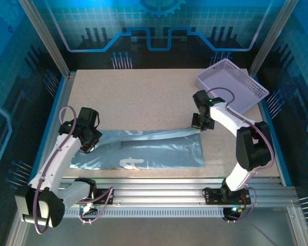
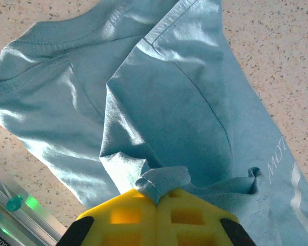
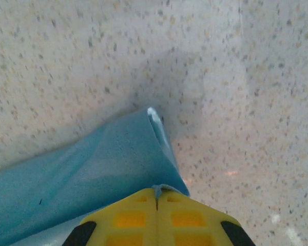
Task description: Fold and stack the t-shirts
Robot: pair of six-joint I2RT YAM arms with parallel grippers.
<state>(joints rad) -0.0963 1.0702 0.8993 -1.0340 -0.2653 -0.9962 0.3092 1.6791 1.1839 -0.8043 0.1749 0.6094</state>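
The pale blue t-shirt [image 1: 154,148] lies in a long band across the near part of the table [image 1: 143,92], stretched between the two arms, with white lettering showing along its near edge. The left gripper [image 2: 155,197] is clamped tight on a bunched fold of cloth at the shirt's left end. The right gripper [image 3: 156,192] is closed on a corner at the right end, which is drawn up off the tabletop. A lavender basket [image 1: 231,82] sits in the far right corner, well apart from the shirt.

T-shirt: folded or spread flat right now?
Partly folded: t-shirt lies as a long doubled-over strip on the table, left gripper and right gripper each pinching an edge.
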